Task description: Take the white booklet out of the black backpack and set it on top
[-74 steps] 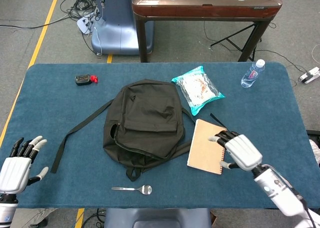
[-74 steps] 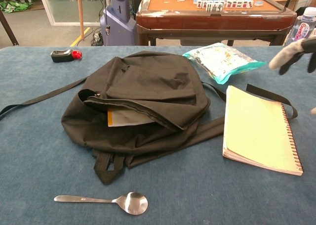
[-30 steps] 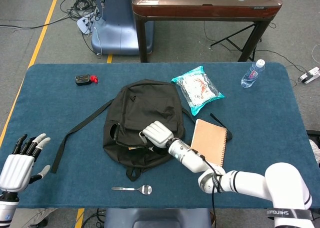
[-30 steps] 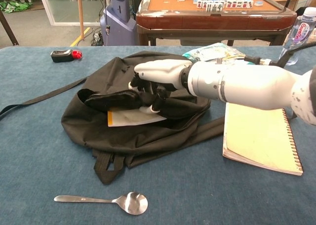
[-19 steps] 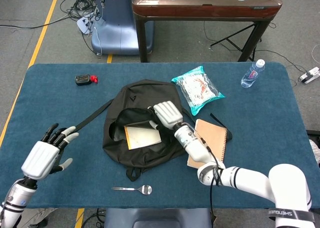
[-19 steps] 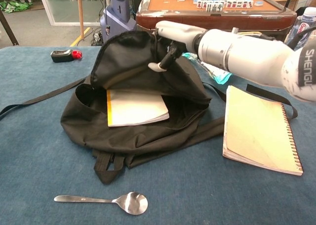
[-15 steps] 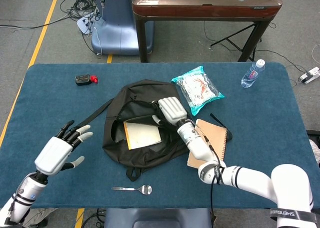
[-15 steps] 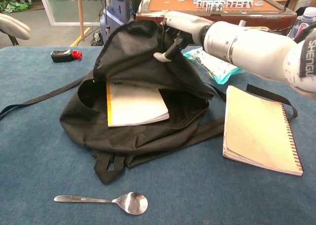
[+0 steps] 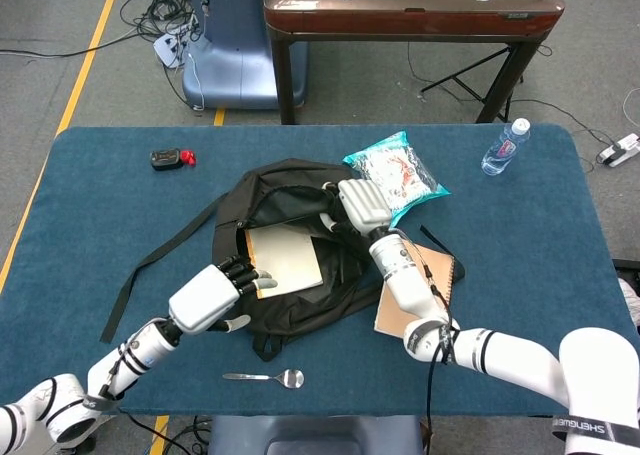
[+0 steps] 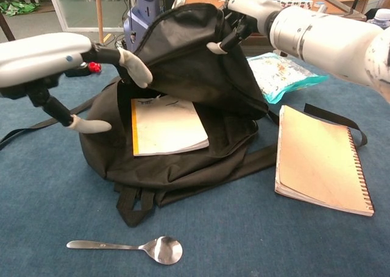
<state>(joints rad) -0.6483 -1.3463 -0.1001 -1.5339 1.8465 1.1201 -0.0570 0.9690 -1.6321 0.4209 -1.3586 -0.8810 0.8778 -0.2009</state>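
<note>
The black backpack [image 9: 300,305] lies mid-table with its top flap [image 10: 183,52] lifted high. My right hand [image 9: 362,205] grips the flap's edge and holds it up; the same hand [image 10: 256,9] shows at the top of the chest view. Inside the mouth lies the white booklet [image 9: 283,258], flat, with a yellow strip along its left edge [image 10: 166,125]. My left hand [image 9: 203,300] is at the opening's left side, fingers spread and empty, fingertips close to the booklet's near-left corner. In the chest view this hand [image 10: 42,58] hovers just left of the booklet.
A tan spiral notebook [image 9: 415,285] lies right of the bag, over a strap. A spoon [image 10: 131,248] sits near the front edge. A teal snack bag [image 9: 395,175] and water bottle [image 9: 505,147] are at the back right, a small black-and-red device [image 9: 170,159] at the back left.
My left hand has moved from the front-left of the table to the bag's opening. My right hand has raised the flap higher and further back, uncovering more of the booklet.
</note>
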